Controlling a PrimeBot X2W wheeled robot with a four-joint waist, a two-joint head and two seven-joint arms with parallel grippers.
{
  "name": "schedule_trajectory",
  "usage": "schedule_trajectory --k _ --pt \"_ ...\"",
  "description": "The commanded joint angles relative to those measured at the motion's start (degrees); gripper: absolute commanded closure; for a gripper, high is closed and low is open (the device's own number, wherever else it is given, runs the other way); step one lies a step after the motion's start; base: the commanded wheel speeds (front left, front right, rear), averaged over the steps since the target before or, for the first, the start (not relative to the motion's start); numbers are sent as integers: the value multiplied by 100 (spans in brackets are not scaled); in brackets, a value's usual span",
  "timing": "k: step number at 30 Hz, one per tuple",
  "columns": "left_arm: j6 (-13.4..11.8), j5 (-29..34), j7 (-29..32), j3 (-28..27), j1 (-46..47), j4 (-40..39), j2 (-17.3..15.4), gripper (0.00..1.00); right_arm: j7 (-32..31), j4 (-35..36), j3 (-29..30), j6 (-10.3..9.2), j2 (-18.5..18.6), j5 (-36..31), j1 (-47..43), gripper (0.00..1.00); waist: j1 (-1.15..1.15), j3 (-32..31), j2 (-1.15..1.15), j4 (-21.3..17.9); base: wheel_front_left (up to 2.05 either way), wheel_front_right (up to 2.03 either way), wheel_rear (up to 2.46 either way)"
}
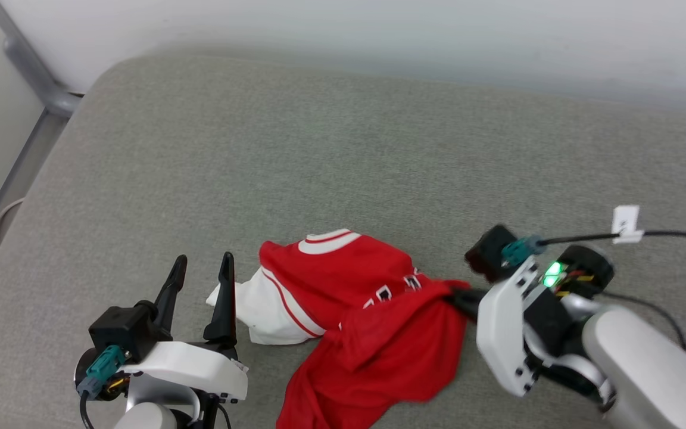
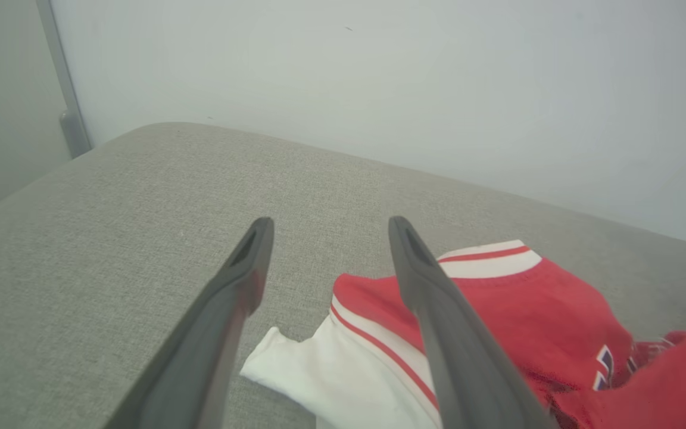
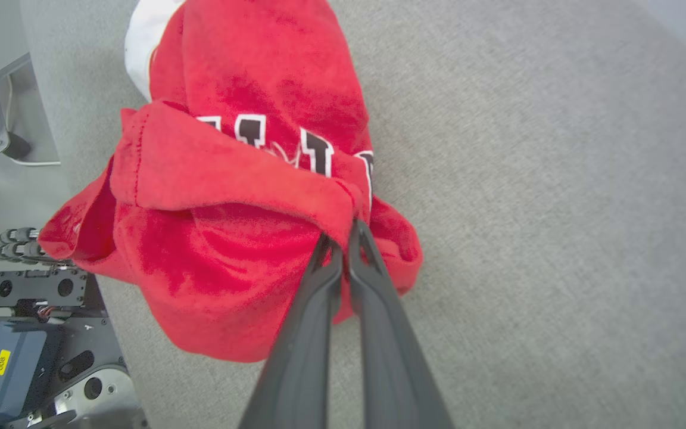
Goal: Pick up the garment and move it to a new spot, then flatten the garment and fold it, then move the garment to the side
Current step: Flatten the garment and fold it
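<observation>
Your right gripper (image 1: pixel 461 300) had its jaws pinched on the red right edge of the shirt (image 1: pixel 343 280). Your left gripper (image 1: pixel 201 268) sat beside the white sleeve (image 1: pixel 256 313), jaws spread.

L: my left gripper (image 1: pixel 205 257), fingers spread wide, tips pointing away from me | R: my right gripper (image 3: pixel 338 233), fingers pressed together on a fold of the garment (image 3: pixel 230 179) | my right forearm (image 1: pixel 646 363) angled in from lower right

On the cushion (image 1: pixel 319 149), the garment (image 1: pixel 367 310) lies between left claw (image 1: pixel 205 258) and right claw (image 3: pixel 340 232).
</observation>
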State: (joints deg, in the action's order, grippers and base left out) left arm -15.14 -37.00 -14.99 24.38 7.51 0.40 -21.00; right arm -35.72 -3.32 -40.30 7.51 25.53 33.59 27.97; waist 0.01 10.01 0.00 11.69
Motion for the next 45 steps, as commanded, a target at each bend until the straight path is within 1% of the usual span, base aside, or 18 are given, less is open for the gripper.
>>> schedule_trajectory --k 1,4,8,11,14,16,18,22,26,28,30,31,32,41,45 --pt "12 46 -26 -7 -14 21 0 0 76 69 89 -4 78 -65 106 100 -1 -53 0 -81 0 0 0" --pt "34 69 -25 -15 -45 31 -5 0 234 224 403 -5 113 -234 107 100 -1 -136 0 -222 0 0 0" --pt "38 68 -21 -15 -87 36 -14 0 297 488 1001 -5 150 -455 -217 100 -1 -230 0 -407 0 0 0" --pt "4 66 -18 -10 -132 36 -15 0 194 748 1629 -6 103 -666 -708 100 -1 -313 0 -535 0 0 0" --pt "-8 38 -1 -8 -189 35 -29 0 13 1055 2374 -5 -44 -885 -1472 100 -1 -396 0 -652 0 0 0" --pt "-28 26 5 -3 -246 21 -41 0 -125 1271 2846 -5 -204 -1027 -2054 100 -1 -429 0 -725 0 0 0" --pt "-33 21 26 0 -262 11 -64 0 -253 1489 3247 -5 -454 -1124 -2655 100 -1 -459 0 -786 0 0 0" --pt "-40 10 68 16 -297 25 -107 0 -475 1732 3722 -5 -1099 -1247 -3817 100 -1 -537 0 -866 0 0 0" --pt "-48 -6 116 13 -353 54 -143 0 -602 1635 3850 -4 -1689 -1225 -4667 100 -1 -609 0 -928 0 0 0" --pt "-55 -26 150 17 -374 63 -161 0 -616 1489 3780 -4 -1849 -1127 -4856 100 -1 -631 0 -970 0 0 0" --pt "-71 -32 189 27 -390 69 -185 0 -480 1354 3674 -4 -1924 -1044 -4858 100 -1 -651 0 -1007 0 0 0" --pt "-82 -31 199 32 -399 76 -191 0 -350 1306 3654 -4 -1965 -1000 -4808 63 -1 -666 0 -1021 0 0 0" --pt "-86 -36 210 35 -411 77 -195 0 -207 1281 3670 -4 -2000 -965 -4758 0 -1 -677 0 -1035 0 0 0" --pt "-116 -76 280 54 -500 121 -245 0 1421 1429 3981 -4 -2110 -1190 -4266 0 -1 -827 0 -1096 0 0 0" --pt "-144 -89 298 61 -530 103 -249 0 1929 1378 4210 -4 -2175 -1272 -4125 0 -1 -874 0 -1102 0 0 0"
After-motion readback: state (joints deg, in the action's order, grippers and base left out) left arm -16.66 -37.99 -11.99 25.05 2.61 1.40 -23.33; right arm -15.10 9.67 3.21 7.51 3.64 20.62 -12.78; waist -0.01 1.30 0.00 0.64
